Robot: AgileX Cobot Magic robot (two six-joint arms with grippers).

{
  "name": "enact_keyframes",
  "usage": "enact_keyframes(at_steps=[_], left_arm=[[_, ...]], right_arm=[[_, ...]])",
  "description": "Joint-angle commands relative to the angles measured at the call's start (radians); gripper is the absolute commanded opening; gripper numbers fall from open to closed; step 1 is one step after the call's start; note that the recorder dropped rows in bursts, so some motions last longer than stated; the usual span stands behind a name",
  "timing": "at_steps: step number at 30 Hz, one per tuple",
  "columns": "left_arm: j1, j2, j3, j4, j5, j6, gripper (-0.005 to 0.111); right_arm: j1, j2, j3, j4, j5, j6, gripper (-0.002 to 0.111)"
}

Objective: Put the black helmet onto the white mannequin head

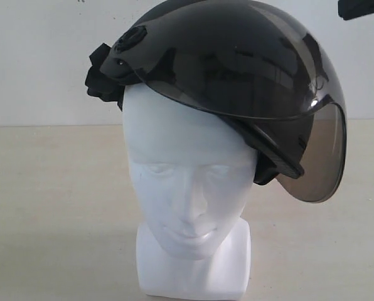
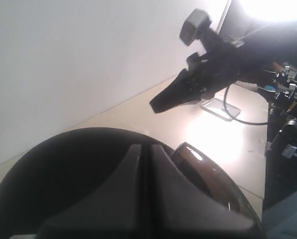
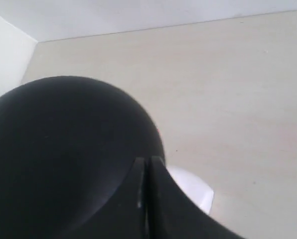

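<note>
The black helmet (image 1: 237,63) sits tilted on the white mannequin head (image 1: 187,182), low on the right side, with its smoky visor (image 1: 322,160) hanging beside the cheek. Black straps (image 1: 102,75) bunch at the left. In the left wrist view my left gripper (image 2: 146,148) is shut and empty just above the helmet (image 2: 78,174); the visor edge (image 2: 203,167) shows beside it. My right gripper (image 3: 147,162) is shut and empty over the helmet dome (image 3: 64,149), and the white neck base (image 3: 194,188) peeks out below. The right gripper (image 2: 157,104) also hangs shut above the table.
A pale table (image 1: 42,207) meets a white wall (image 1: 36,56) behind the head. A dark piece of an arm (image 1: 363,7) shows at the exterior view's top right corner. A bright lamp on a stand (image 2: 221,107), cables and equipment (image 2: 288,124) stand at the table's end.
</note>
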Motion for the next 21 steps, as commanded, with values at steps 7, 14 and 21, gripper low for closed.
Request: enact_keyframes(at_steps=[7, 14, 21], left_arm=[[0.001, -0.003, -0.054, 0.002, 0.025, -0.053, 0.004], [0.001, 0.056, -0.054, 0.002, 0.026, -0.053, 0.004], [0.001, 0.096, -0.072, 0.002, 0.022, -0.053, 0.004]], right_arm=[[-0.034, 0.113, 0.281, 0.050, -0.042, -0.105, 0.000], [-0.030, 0.159, 0.516, 0.296, -0.103, -0.334, 0.000], [0.006, 0.216, 0.587, 0.372, -0.141, -0.423, 0.000]])
